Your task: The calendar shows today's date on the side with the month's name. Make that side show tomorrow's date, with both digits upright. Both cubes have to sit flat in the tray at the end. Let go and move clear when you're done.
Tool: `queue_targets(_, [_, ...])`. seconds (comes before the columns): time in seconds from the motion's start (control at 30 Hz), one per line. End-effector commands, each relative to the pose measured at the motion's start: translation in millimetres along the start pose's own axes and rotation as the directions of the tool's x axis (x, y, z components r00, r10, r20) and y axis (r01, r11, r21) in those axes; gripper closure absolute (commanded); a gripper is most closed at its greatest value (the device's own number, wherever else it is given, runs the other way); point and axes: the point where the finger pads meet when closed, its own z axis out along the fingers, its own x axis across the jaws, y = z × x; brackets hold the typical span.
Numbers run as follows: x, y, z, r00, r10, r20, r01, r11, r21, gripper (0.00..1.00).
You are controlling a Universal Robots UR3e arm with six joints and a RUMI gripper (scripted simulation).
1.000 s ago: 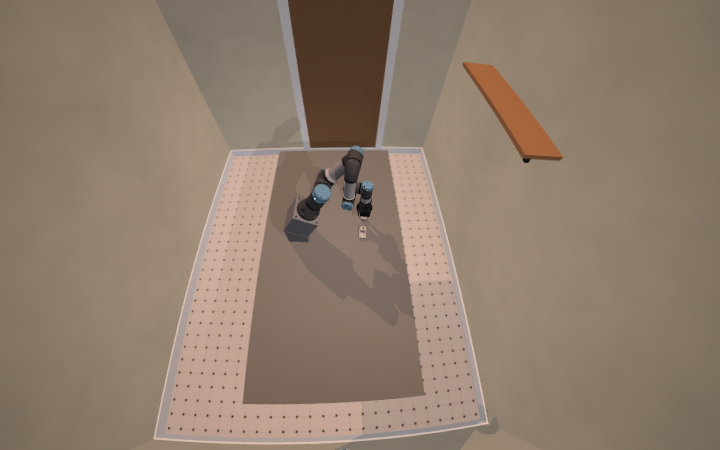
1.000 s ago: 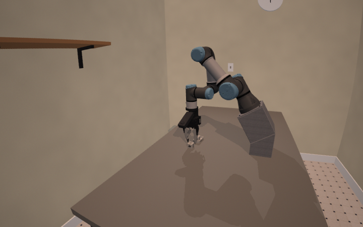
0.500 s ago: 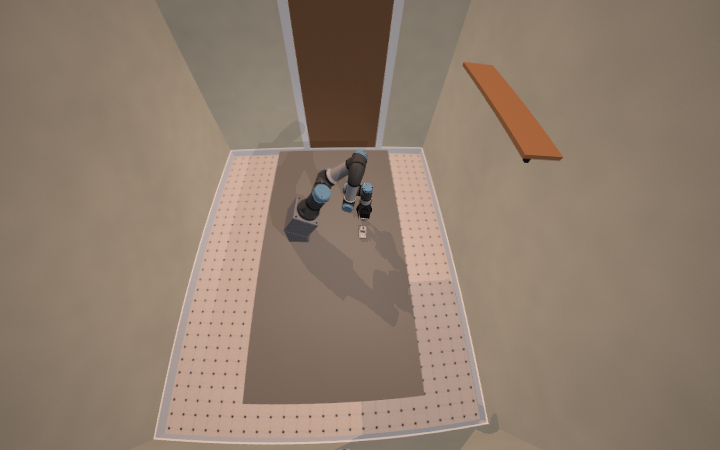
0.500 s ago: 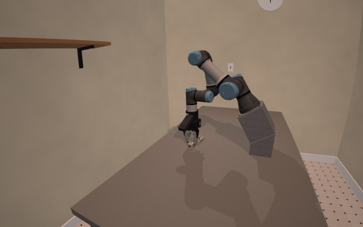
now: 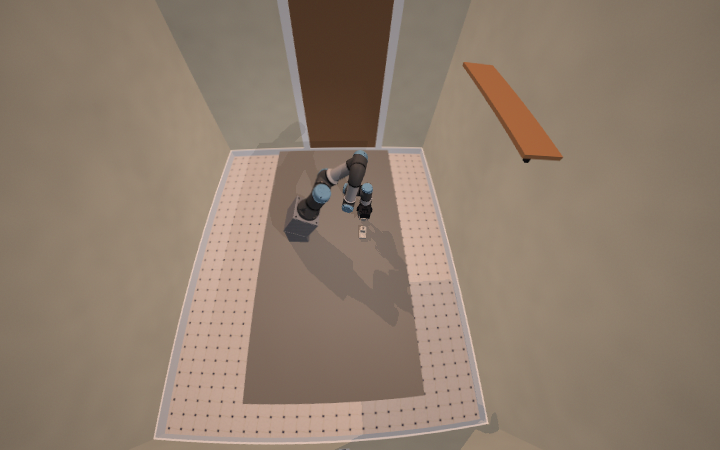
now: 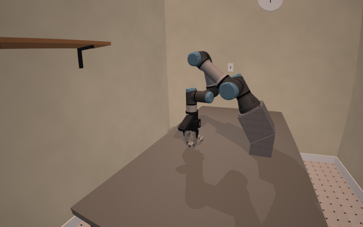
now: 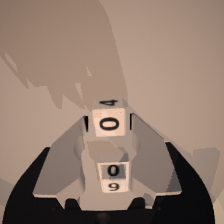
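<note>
The front cube (image 5: pixel 362 232) (image 6: pixel 190 145) (image 7: pixel 109 123) sits at 12 o'clock from the other cube (image 6: pixel 200 138) (image 7: pixel 114 171) in the wrist view, 0 up. Claw (image 5: pixel 364 218) (image 6: pixel 191 142) (image 7: pixel 108 115) is part-open, gaps both sides, nothing clamped. I'd centre, descend straight, then squeeze gently.

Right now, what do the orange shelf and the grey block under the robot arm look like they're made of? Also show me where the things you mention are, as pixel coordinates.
The flat orange-brown shelf (image 5: pixel 512 111) (image 6: pixel 53 43) looks like smooth painted or stained wood, going by its warm, even colour. The angular grey block (image 5: pixel 301 228) (image 6: pixel 256 127) might be brushed metal or grey wood: fine streaks run across it, so I can't tell.
</note>
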Motion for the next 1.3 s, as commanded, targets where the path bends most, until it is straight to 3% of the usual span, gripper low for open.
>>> queue_targets(0.0, [1.6,0.0,-0.3,1.0,0.0,-0.005,0.0,1.0,-0.001,0.71])
queue_targets(0.6, [1.4,0.0,-0.3,1.0,0.0,-0.004,0.0,1.0,-0.001,0.71])
queue_targets(0.63, [1.4,0.0,-0.3,1.0,0.0,-0.004,0.0,1.0,-0.001,0.89])
queue_targets(1.27, [1.4,0.0,-0.3,1.0,0.0,-0.004,0.0,1.0,-0.001,0.89])
